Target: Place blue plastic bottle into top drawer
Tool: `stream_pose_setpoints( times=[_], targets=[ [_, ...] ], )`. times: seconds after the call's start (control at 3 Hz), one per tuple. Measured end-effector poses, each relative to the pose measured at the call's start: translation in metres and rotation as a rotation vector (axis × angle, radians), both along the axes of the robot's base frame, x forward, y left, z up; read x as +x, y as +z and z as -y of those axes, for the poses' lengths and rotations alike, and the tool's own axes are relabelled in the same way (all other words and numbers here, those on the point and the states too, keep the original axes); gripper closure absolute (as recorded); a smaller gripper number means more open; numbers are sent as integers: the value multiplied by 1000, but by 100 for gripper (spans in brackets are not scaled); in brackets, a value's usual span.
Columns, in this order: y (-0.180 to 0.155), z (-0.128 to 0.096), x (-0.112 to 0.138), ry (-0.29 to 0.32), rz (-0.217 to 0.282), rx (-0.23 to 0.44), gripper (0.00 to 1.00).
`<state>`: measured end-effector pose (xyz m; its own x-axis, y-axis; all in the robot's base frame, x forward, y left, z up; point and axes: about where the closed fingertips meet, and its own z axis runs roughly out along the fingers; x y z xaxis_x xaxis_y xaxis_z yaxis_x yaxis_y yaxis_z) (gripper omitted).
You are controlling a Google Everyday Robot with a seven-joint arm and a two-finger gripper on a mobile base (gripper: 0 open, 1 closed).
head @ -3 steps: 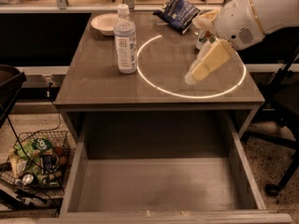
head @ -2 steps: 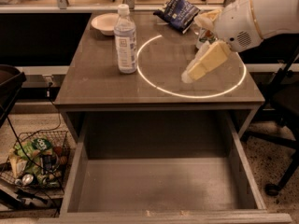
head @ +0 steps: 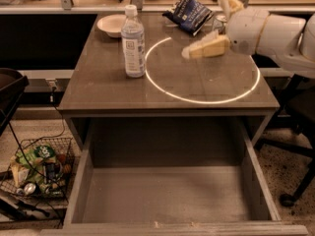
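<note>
The blue plastic bottle (head: pixel 133 42) stands upright on the left half of the brown table (head: pixel 103 95), with its white cap on. My gripper (head: pixel 204 26) hovers above the table's right half, to the right of the bottle and clear of it. It is open and empty; one cream finger (head: pixel 206 47) points left towards the bottle and the other (head: pixel 229 5) points up. The top drawer (head: pixel 167 195) is pulled out wide below the table's front edge, and its grey bottom is bare.
A white bowl (head: pixel 112 24) and a dark blue snack bag (head: pixel 189 13) lie at the back of the table. A bright light ring (head: pixel 202 98) marks the tabletop. A wire basket of rubbish (head: pixel 39 171) sits on the floor at left. A chair base (head: pixel 295 181) is at right.
My gripper has moved left and a little up over the table, closer to the bottle. The bottle and the drawer have not moved.
</note>
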<state>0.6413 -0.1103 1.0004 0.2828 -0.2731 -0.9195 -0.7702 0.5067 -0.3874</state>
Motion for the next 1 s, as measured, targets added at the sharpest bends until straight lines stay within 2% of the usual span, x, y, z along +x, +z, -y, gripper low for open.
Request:
stream_pose_setpoints(
  times=[0.33,0.67,1.0],
  targets=[
    [34,6,32,-18,123,52,0],
    [41,9,34,-23,133,50,0],
    [36,1,34,-7,75,17,0]
  ],
)
